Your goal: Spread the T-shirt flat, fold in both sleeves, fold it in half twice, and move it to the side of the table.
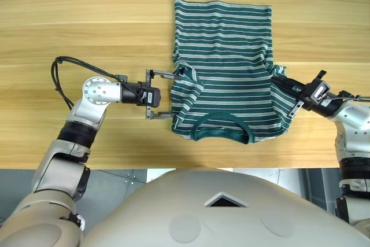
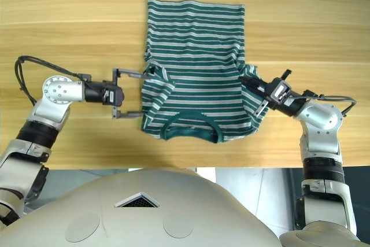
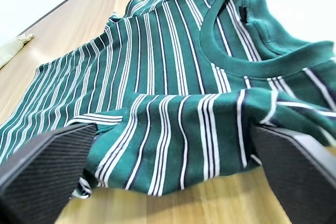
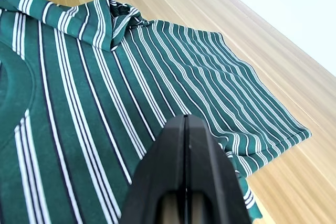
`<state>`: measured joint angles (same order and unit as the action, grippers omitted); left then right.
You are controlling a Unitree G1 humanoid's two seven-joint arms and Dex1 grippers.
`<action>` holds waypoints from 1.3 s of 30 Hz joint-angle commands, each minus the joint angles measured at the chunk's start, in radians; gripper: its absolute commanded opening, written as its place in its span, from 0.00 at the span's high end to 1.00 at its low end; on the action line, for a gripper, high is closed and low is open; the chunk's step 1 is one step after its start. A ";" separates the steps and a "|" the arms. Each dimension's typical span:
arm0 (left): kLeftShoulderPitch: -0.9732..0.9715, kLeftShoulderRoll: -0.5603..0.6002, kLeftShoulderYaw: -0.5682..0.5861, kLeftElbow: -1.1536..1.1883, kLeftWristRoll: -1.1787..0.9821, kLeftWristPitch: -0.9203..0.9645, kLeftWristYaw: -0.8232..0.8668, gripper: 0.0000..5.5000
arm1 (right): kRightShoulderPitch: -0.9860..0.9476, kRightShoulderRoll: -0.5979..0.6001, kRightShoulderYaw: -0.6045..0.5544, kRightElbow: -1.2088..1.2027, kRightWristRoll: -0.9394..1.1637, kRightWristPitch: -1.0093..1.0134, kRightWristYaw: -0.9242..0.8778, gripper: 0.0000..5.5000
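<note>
Near the front edge of the light wooden table (image 1: pixel 87 15), the green, white-striped cotton T-shirt (image 1: pixel 222 44) lies flat with only its left sleeve folded in. I have the left gripper (image 1: pixel 172 95) wide open and empty, straddling the left fold. The right gripper (image 1: pixel 280 82) is closed over the right sleeve, probably pinning it, though I cannot tell whether it pinches cloth.

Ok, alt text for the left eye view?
A green striped T-shirt lies on a wooden table, collar nearest the robot, left sleeve folded in. The open left gripper straddles its left edge; the shut right gripper rests at its right edge.
</note>
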<state>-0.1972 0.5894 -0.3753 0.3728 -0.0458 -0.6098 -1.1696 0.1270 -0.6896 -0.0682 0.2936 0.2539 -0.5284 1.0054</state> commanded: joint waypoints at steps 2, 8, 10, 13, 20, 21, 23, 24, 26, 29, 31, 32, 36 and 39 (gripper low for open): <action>0.006 0.006 0.001 -0.034 -0.032 0.017 -0.026 0.02 | -0.002 -0.005 -0.005 -0.011 0.005 0.007 0.006 1.00; -0.019 -0.002 -0.022 -0.005 0.004 0.026 -0.033 0.02 | 0.003 -0.006 -0.005 -0.024 0.003 0.010 0.004 1.00; -0.033 -0.005 -0.039 0.010 0.024 0.030 -0.044 0.02 | 0.004 -0.007 -0.005 -0.029 0.003 0.010 0.003 1.00; -0.053 -0.011 -0.062 0.057 0.062 0.024 -0.053 0.02 | 0.003 -0.007 -0.004 -0.035 0.001 0.014 0.001 1.00; -0.071 0.011 -0.102 0.129 0.119 -0.022 -0.065 0.02 | 0.004 -0.009 -0.004 -0.050 -0.001 0.023 0.000 1.00; -0.069 0.020 -0.104 0.136 0.126 -0.031 -0.062 0.02 | 0.004 -0.009 -0.004 -0.050 -0.001 0.025 0.000 1.00; -0.061 0.037 -0.104 0.142 0.134 -0.044 -0.058 0.02 | 0.002 -0.009 -0.004 -0.051 -0.002 0.027 0.000 1.00; -0.058 0.044 -0.103 0.144 0.136 -0.049 -0.056 0.02 | 0.001 -0.009 -0.005 -0.051 -0.002 0.028 0.000 1.00; -0.050 0.062 -0.100 0.142 0.140 -0.056 -0.048 0.02 | -0.001 -0.008 -0.005 -0.049 -0.003 0.030 -0.001 1.00; -0.020 0.096 -0.091 0.118 0.129 -0.059 -0.040 0.02 | 0.001 -0.006 -0.004 -0.051 -0.005 0.033 -0.004 1.00; 0.003 0.112 -0.086 0.088 0.109 -0.050 -0.042 0.02 | 0.001 -0.006 -0.005 -0.049 -0.006 0.033 -0.005 1.00; 0.016 0.116 -0.084 0.067 0.090 -0.042 -0.047 0.02 | 0.001 -0.007 -0.006 -0.047 -0.007 0.033 -0.006 1.00; 0.056 0.124 -0.078 -0.008 0.015 -0.004 -0.069 0.02 | -0.006 -0.012 -0.008 -0.036 -0.015 0.036 -0.011 1.00; 0.073 0.123 -0.075 -0.043 -0.018 0.023 -0.082 0.02 | -0.017 -0.037 -0.015 0.001 -0.072 0.047 -0.047 1.00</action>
<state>-0.1413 0.6984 -0.4445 0.3447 -0.0684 -0.6069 -1.2322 0.1304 -0.6942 -0.0692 0.2660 0.2281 -0.4990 0.9895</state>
